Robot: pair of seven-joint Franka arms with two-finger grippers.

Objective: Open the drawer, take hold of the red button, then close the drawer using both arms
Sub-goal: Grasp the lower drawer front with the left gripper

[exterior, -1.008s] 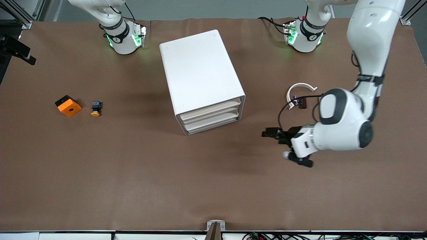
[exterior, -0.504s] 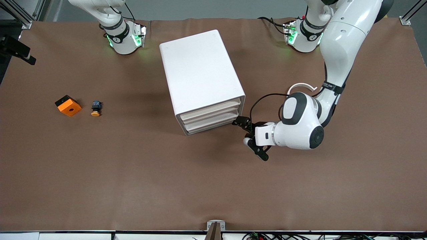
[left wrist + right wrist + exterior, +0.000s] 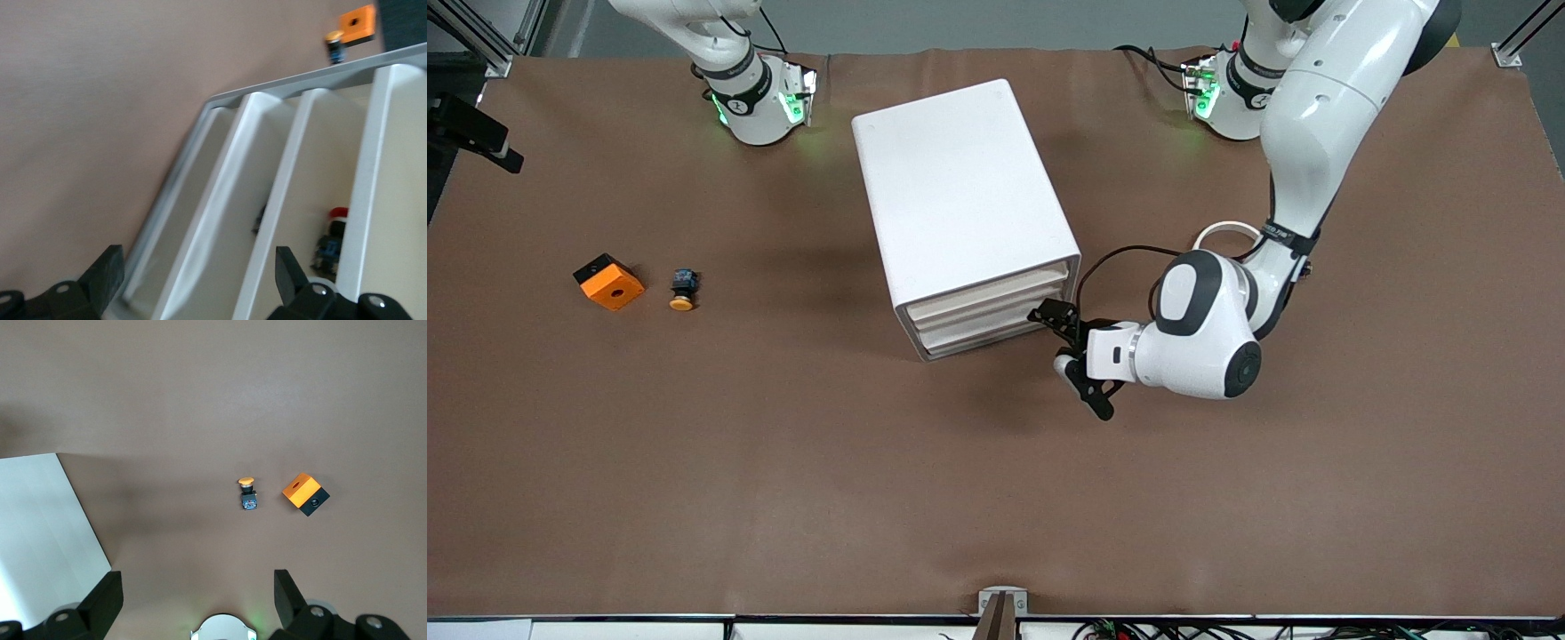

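Glossy white arms [image 3: 1316,107], black joint rings, black pincer [image 3: 1069,356], green base lights

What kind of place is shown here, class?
Probably a robotics lab test bench: two arms bolted to a brown-covered table, a white drawer cabinet as a prop, and cables along the table's edge.

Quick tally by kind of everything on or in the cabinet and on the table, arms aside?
Cabinet: 1
Drawers: 3
Red-capped button, seen above a drawer front: 1
Yellow-orange button: 1
Orange block: 1
White ring part by the left arm: 1
Dark item in another drawer: 1
Total: at least 9
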